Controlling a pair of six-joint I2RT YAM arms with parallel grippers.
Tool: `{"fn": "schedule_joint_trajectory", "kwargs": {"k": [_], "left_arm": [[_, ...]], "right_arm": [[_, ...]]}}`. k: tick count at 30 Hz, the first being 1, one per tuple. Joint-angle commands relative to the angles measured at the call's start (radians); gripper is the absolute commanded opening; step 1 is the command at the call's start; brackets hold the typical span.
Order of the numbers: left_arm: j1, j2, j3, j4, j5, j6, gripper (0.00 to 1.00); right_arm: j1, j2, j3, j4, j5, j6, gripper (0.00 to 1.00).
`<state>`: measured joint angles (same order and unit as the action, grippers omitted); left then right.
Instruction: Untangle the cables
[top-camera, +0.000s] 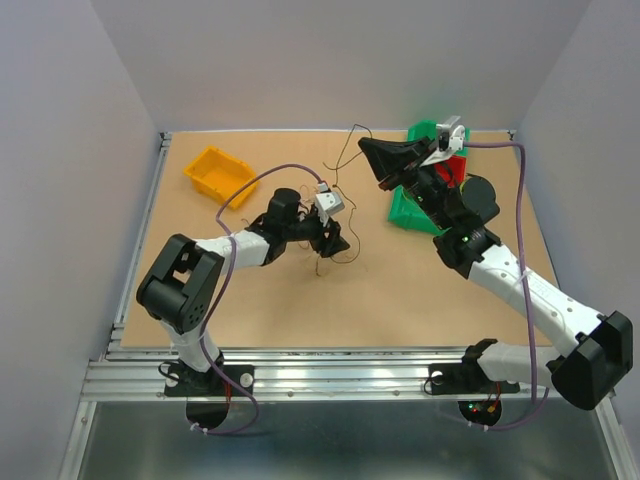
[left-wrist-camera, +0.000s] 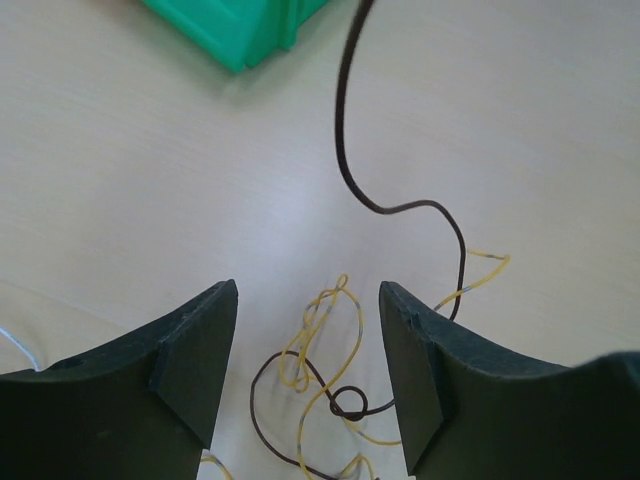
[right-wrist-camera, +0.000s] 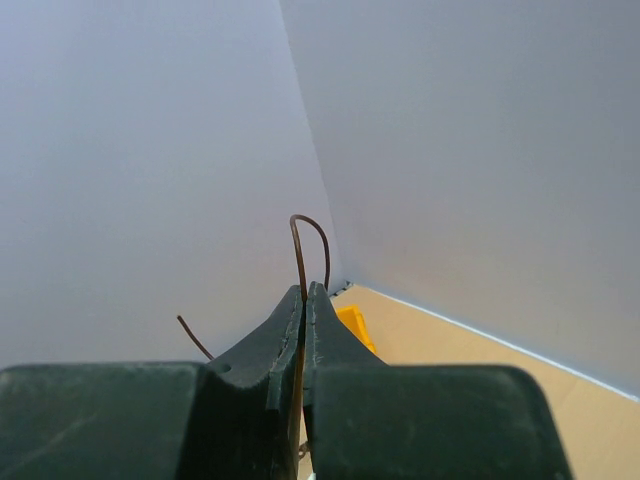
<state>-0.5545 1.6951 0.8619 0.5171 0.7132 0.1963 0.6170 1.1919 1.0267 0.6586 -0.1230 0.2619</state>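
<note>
Cables (left-wrist-camera: 348, 403) lie lower centre within our released left hand (left-wrist-camera: 308, 300), while our right hand (right-wrist-camera: 304, 298) clenches one dark strand (right-wrist-camera: 296, 255).

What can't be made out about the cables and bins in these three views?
Top view: the cables beneath the left pincer are too thin, and partly covered by it, to trace crossings.
Left wrist view: loops run behind the fingers and off the bottom edge.
Right wrist view: the shut right pincer hides where its brown cable leads.
Top view: the right arm covers most of the green bin.
</note>
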Motion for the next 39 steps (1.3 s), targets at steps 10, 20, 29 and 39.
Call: {"fn": "schedule_joint_trajectory", "kwargs": {"k": [10,20,29,39], "left_arm": [[-0.001,0.014,0.126,0.07,0.167,-0.139,0.66],[-0.002,0.064,0.19,0.106,0.181,-0.264,0.42],[-0.001,-0.025,0.175,0.106,0.193,-0.261,0.13],[0.079,-0.116,0.138,0.078,0.118,-0.236,0.0]], "right_arm": [[0.007,-0.008,0.016,0.102,0.008,-0.01,0.0],[0.007,0.008,0.009,0.127,0.005,-0.015,0.0],[0.009,-0.023,-0.063,0.136,0.025,0.003,0.01],[0.007,-0.116,-0.204,0.133,0.136,-0.007,0.0]]}}
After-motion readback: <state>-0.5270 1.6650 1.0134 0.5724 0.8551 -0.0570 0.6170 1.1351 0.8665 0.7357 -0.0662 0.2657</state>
